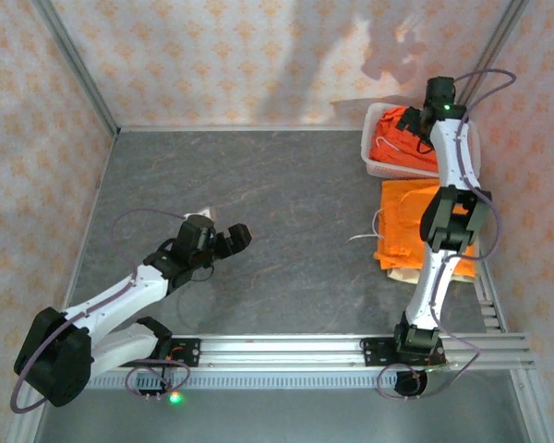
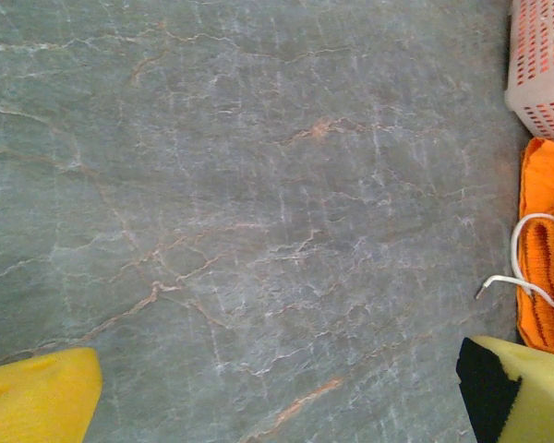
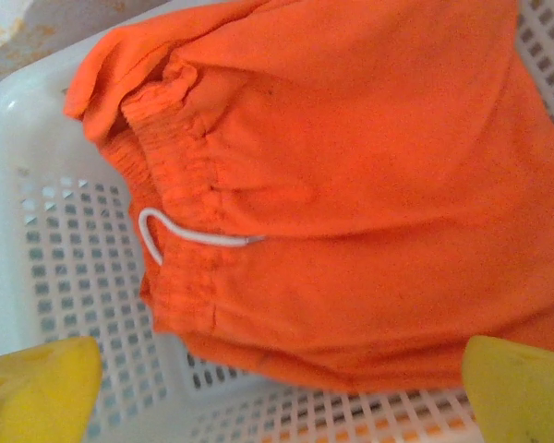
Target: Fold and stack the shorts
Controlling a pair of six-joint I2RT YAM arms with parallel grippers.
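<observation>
Two open grippers, one basket, one stack of two pairs

The right gripper (image 3: 277, 392) hung over the white mesh basket (image 3: 65, 305) with its yellow pads spread wide, gripping nothing. Below it lay the orange shorts (image 3: 351, 185), crumpled, one white drawstring (image 3: 194, 237) looped at the waistband. How many pairs lay in the basket could not be told. The basket sat in the far right corner by the back wall. Just nearer, along the right edge, a folded orange pair (image 1: 404, 217) lay on a beige pair (image 1: 402, 269). The left gripper (image 1: 233, 238) hovered at mid-left, jaws apart and holding nothing, with bare grey table (image 1: 286, 194) stretching between it and the stack.
</observation>
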